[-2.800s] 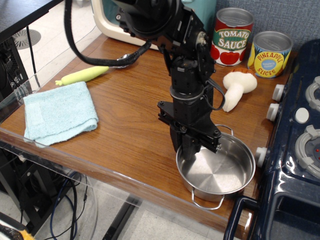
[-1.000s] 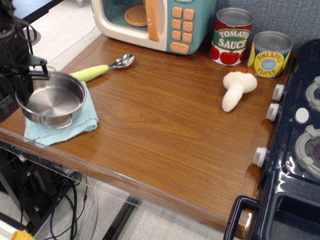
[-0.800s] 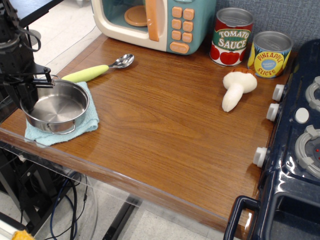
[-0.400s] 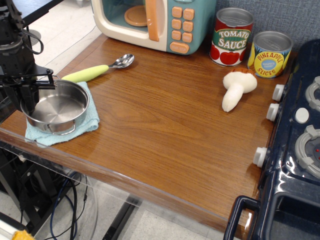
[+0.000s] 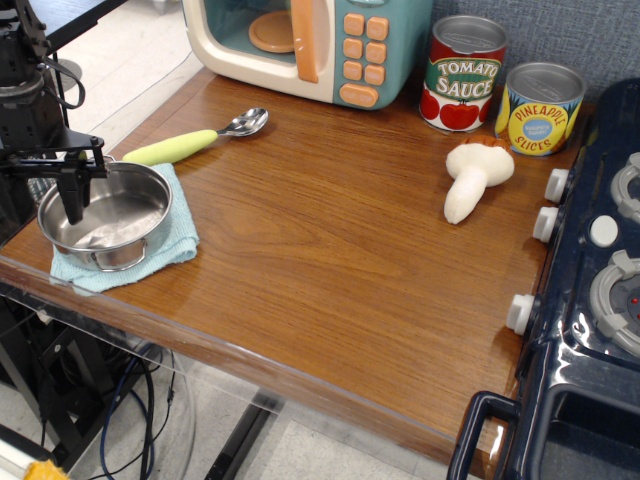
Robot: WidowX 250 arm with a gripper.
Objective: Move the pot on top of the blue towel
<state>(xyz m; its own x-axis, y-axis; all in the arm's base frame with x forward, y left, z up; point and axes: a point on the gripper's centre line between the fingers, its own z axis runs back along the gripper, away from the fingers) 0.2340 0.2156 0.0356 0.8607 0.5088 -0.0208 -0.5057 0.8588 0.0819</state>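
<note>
You've got the shiny round steel pot (image 5: 103, 217) upright on the folded light blue towel (image 5: 172, 237); black gripper (image 5: 60, 195) above its rim, grip state unclear.

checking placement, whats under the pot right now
The pot sits on the blue towel, whose edges show at its front and right. The towel's middle is covered by the pot.

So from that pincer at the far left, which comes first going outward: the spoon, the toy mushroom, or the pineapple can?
From the pincer, over the pot at the left edge:
1. Spoon, just behind and to its right.
2. Toy mushroom, across the table on the right.
3. Pineapple can, back right corner, a little beyond the mushroom.
</note>
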